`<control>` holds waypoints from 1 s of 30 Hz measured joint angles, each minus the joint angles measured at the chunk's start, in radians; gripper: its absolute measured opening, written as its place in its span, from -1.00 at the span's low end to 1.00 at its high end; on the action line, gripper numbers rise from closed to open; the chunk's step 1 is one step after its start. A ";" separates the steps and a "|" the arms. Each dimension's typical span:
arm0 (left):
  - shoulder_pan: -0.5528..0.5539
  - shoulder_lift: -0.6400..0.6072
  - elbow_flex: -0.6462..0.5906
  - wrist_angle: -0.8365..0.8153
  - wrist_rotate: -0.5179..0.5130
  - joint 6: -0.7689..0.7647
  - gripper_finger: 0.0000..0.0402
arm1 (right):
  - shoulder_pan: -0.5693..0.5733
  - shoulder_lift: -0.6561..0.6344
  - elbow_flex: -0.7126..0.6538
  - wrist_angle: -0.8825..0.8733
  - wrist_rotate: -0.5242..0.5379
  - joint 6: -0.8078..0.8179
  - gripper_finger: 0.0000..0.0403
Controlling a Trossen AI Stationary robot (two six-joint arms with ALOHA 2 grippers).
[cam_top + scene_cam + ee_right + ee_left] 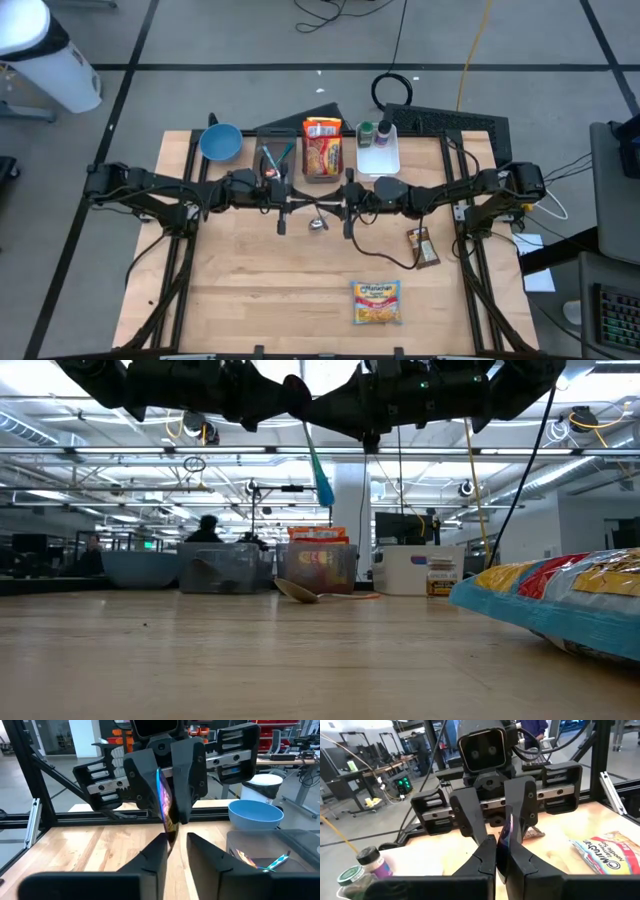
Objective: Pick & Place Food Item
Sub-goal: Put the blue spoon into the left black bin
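A utensil with a teal handle and a shiny end is held, handle down, in mid-air over the table's middle; in the low view it shows as a teal strip [320, 475]. My left gripper [300, 203] is shut on it. My right gripper [176, 842] faces the left one at the same height, open, with a finger on either side of the utensil's end [171, 832]. On the table lie a ramen packet [375, 302] near the front edge and a brown snack bar [424, 247] at the right. My left gripper pinches the utensil between its two fingers. The fingers are level and come from the table's left. The utensil is upright, slightly tilted, with part of it hanging below the fingers, clear of the table. My right gripper: I cannot tell whether either finger touches the utensil.
A spoon [318, 225] lies on the table under the grippers. Along the far edge stand a blue bowl [220, 141], a clear bin of utensils [275, 157], a clear bin with a ramen packet [322, 148] and a white tray with spice bottles [378, 140].
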 joint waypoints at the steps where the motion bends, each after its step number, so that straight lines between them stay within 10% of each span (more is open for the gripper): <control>1: 0.000 0.000 0.000 -0.003 0.001 0.001 -0.94 | 0.000 0.000 0.000 0.003 -0.013 -0.001 -0.59; 17: 0.043 -0.134 0.000 -0.226 -0.154 0.131 -0.95 | -0.003 -0.011 0.000 -0.012 -0.018 -0.005 0.16; 30: 0.260 -0.266 0.044 -0.485 -0.262 0.224 -0.92 | -0.007 -0.011 0.000 -0.052 -0.018 -0.015 0.19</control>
